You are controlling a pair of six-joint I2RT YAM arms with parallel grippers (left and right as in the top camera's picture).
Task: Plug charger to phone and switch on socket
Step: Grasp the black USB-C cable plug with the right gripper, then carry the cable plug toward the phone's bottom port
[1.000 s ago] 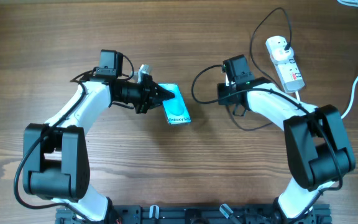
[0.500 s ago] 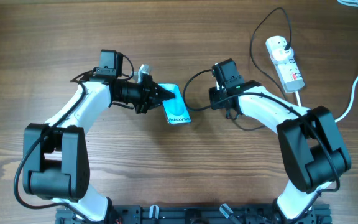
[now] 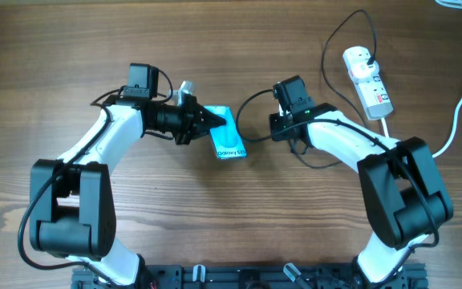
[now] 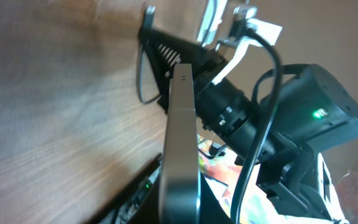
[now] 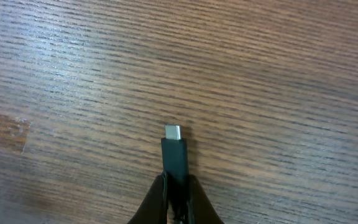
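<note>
The phone (image 3: 228, 141), cyan screen up, is held tilted above the table's middle. My left gripper (image 3: 217, 122) is shut on its upper end. In the left wrist view the phone (image 4: 180, 124) shows edge-on between my jaws (image 4: 180, 202). My right gripper (image 3: 274, 133) is just right of the phone, shut on the charger's black connector (image 5: 173, 151). Its metal tip sticks out past my fingers (image 5: 176, 194) over bare wood. The thin black charger cable (image 3: 327, 56) loops back to a white plug (image 3: 358, 58) in the white socket (image 3: 369, 84) at the far right. Its red switch (image 3: 384, 99) is at the near end.
The socket's thick white cord (image 3: 459, 104) curves along the right edge of the table. Slack black cable (image 3: 243, 103) arcs between the phone and my right wrist. My right arm (image 4: 291, 118) fills the far side of the left wrist view.
My right gripper moved left, open, toward the phone, then shut on the connector. My left gripper and the phone barely shifted.
</note>
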